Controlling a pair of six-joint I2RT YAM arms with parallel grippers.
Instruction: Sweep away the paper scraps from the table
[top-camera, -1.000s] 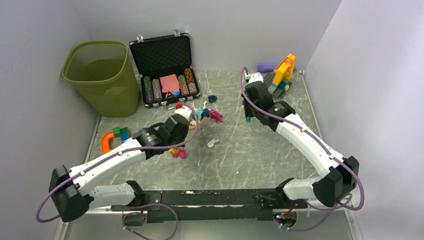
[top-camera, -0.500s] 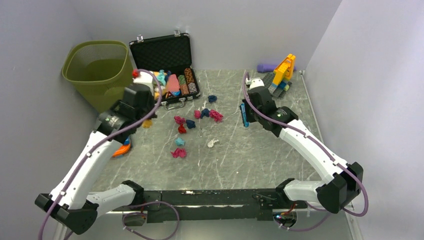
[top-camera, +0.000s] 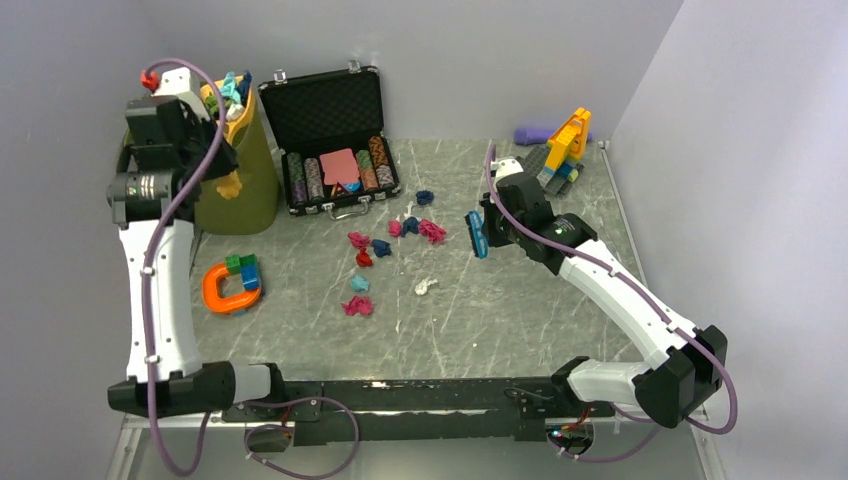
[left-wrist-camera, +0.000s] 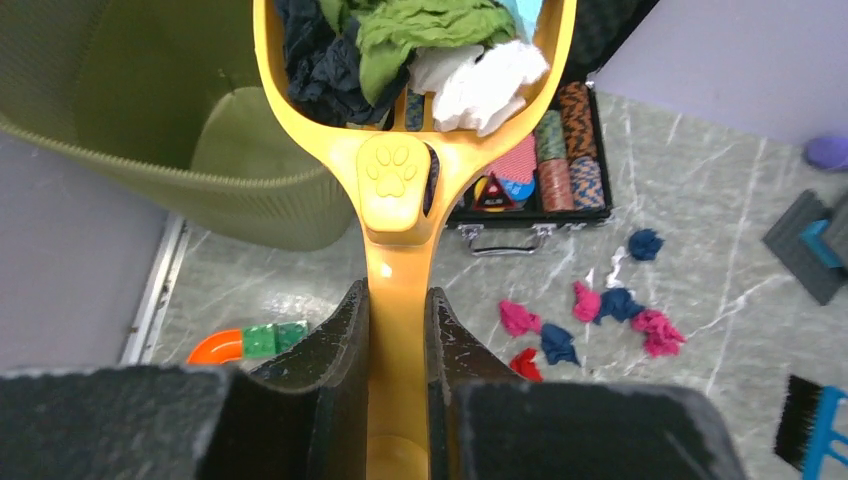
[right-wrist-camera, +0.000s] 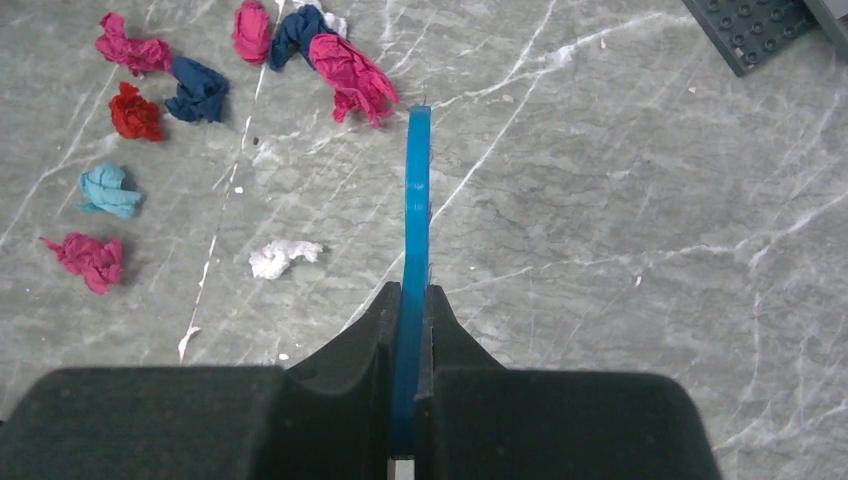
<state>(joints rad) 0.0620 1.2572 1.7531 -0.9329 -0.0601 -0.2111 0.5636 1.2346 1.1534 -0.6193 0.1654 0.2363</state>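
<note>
The table (top-camera: 520, 300) carries about ten loose paper scraps (top-camera: 432, 231). They lie ahead and to the left of the right pincer (right-wrist-camera: 410, 300), near it, and well below and to the right of the raised left one, so the right arm is much the nearer.

The green bin (left-wrist-camera: 120, 120) lies ahead, below and to the left of the left pincer (left-wrist-camera: 397, 310). This pincer is clamped on the handle of a yellow dustpan (left-wrist-camera: 395, 170), whose long axis runs straight out ahead. The pan is heaped with green, white and dark wads (left-wrist-camera: 420, 30). Emptying it looks to be the step in hand, and that depends on the pan's mouth being over the bin's opening.

The right pincer is closed tight on a blue brush (right-wrist-camera: 417, 190), which also points straight ahead. Its tip is above the table, to the right of the nearest pink scrap.

The pan's front edge is cut off in the wrist view, and from above the arm hides most of the bin's rim. The brush shows edge-on, so its bristles cannot be made out there.
</note>
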